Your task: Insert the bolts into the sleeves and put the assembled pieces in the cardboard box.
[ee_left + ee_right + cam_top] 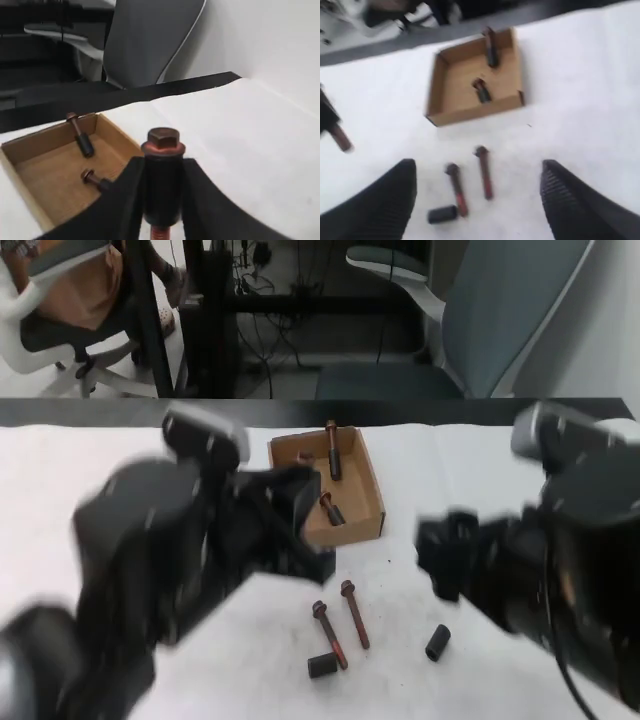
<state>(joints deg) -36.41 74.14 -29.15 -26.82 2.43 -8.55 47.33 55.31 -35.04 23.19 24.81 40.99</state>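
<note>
My left gripper (163,172) is shut on a black sleeve with a copper bolt (162,142) through it, held upright just beside the cardboard box (50,185). Two assembled pieces (81,134) (96,181) lie in the box (345,525), one leaning on the far wall. In front of the box, two loose bolts (354,613) (330,636) and two black sleeves (322,666) (437,642) lie on the white cloth. My right gripper (477,170) hangs open above the loose bolts (484,172) (456,192) and one sleeve (442,215), touching none of them.
The white cloth (480,455) covers the bench, with open room to the right of the box and along the front. The bench's dark far edge (420,408) runs behind the box. Office chairs (500,320) stand beyond it.
</note>
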